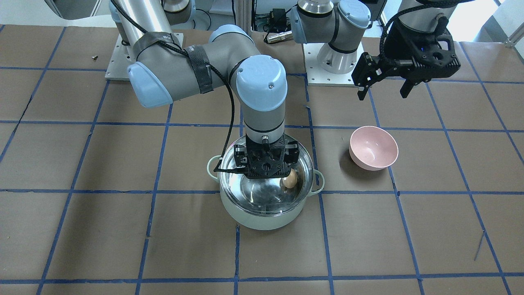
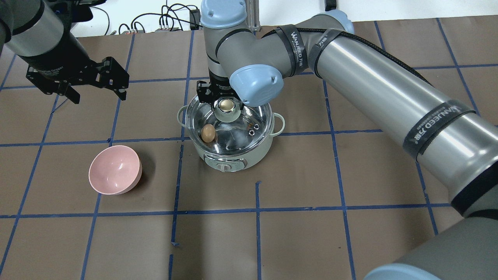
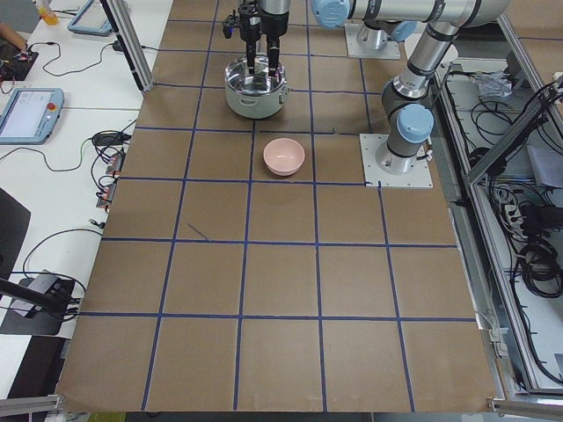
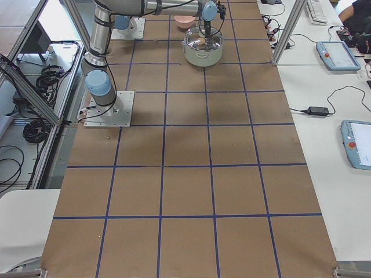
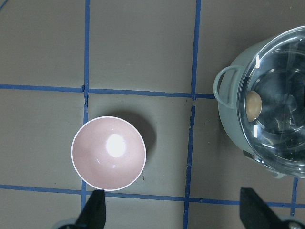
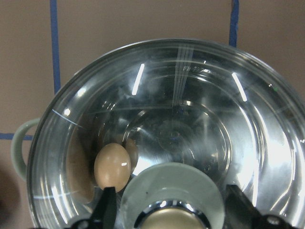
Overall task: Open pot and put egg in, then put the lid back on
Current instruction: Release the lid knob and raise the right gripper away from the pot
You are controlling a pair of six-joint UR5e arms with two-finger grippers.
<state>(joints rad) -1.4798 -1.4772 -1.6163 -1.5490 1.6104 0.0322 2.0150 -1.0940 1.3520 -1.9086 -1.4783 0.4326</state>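
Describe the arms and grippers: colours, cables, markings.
Left arm and right arm: silver-grey tubes, pale-blue joint caps. The right one carries a black braided cable under black straps printed WANJEED. Left gripper and right gripper: black, two-finger.

The desk is covered with brown paper, and a grid is marked on it with blue tape lines. It is flanked by white side benches, on which teach pendants are laid. Aluminium frame posts are set at its edges. Black cables are bundled in a framed bay alongside. Everything is lit evenly from above, and only soft shadows are cast.
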